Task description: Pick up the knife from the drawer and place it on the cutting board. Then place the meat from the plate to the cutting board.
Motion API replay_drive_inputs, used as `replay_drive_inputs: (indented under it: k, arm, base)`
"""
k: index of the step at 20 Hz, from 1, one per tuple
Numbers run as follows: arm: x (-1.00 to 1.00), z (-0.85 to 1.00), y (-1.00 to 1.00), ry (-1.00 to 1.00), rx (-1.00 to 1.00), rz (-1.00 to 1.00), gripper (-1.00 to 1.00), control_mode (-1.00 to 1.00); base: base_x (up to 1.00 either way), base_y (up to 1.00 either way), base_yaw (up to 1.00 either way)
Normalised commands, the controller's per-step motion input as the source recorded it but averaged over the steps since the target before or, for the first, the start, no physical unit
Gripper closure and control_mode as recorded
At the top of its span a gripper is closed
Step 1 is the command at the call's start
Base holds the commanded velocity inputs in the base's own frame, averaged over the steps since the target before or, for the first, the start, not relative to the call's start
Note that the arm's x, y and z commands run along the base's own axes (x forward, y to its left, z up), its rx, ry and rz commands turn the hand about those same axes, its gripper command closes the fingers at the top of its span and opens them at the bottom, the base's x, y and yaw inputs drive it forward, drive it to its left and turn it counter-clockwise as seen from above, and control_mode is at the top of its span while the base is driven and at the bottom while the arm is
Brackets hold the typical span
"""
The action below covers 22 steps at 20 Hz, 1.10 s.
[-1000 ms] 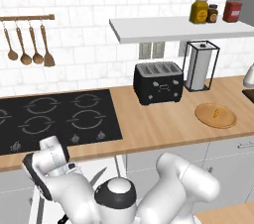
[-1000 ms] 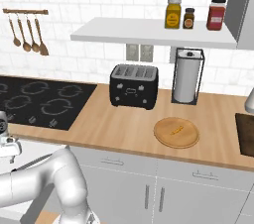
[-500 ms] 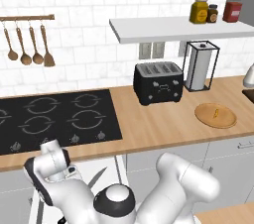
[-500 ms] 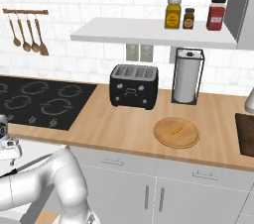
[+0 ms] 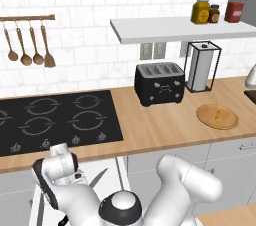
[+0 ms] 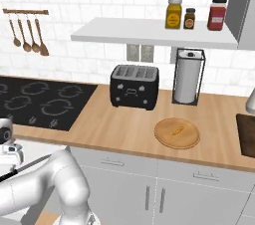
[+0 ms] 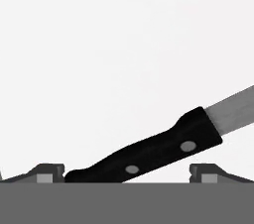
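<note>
Left base view: wooden desk [image 5: 165,125] runs wall to wall, black cooktop [image 5: 55,120] set into its left part. White drawer [image 5: 107,167] stands pulled out below the cooktop, in front of the arm. Black toaster [image 5: 160,83] sits at the back of the desk, paper towel holder [image 5: 201,67] just to its right. Round tan plate [image 5: 217,116] lies on the desk in front of the holder, well right of the drawer; small orange meat [image 5: 218,115] rests on it near the middle. Dark cutting board [image 6: 246,134] shows at the right edge of the right base view, to the right of the plate. Three jars on the wall shelf [image 5: 180,27]; wooden spoons [image 5: 29,45] hang on a rail at the left.

Hand view: knife [image 7: 149,151] lies on the drawer's white floor, black handle slanting between the two fingertips [image 7: 47,172], grey blade running off up to the right. Jaws [image 7: 127,173] spread wide, one tip each side of the handle, not clamped on it.
</note>
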Motion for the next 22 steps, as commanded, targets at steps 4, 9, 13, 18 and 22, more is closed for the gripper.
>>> replay_drive_inputs:
  k: [4, 9, 13, 18, 22]
  arm:
    - [-0.01, 0.01, -0.30, 0.00, 0.00, -0.14, -1.00, -1.00]
    - [0.00, -0.12, -0.07, -0.06, 0.00, -0.10, -1.00, -1.00]
    - [0.00, -0.09, 0.00, -0.25, 0.00, -0.01, -1.00, -1.00]
    - [0.00, -0.11, 0.00, -0.19, 0.00, -0.01, -1.00, -1.00]
    - [-0.03, -0.16, 0.00, -0.03, 0.00, -0.04, -1.00, -1.00]
  base:
    - [0.00, 0.00, 0.00]
    - [0.00, 0.00, 0.00]
    - [0.00, 0.00, 0.00]
    - [0.00, 0.00, 0.00]
    - [0.00, 0.00, 0.00]
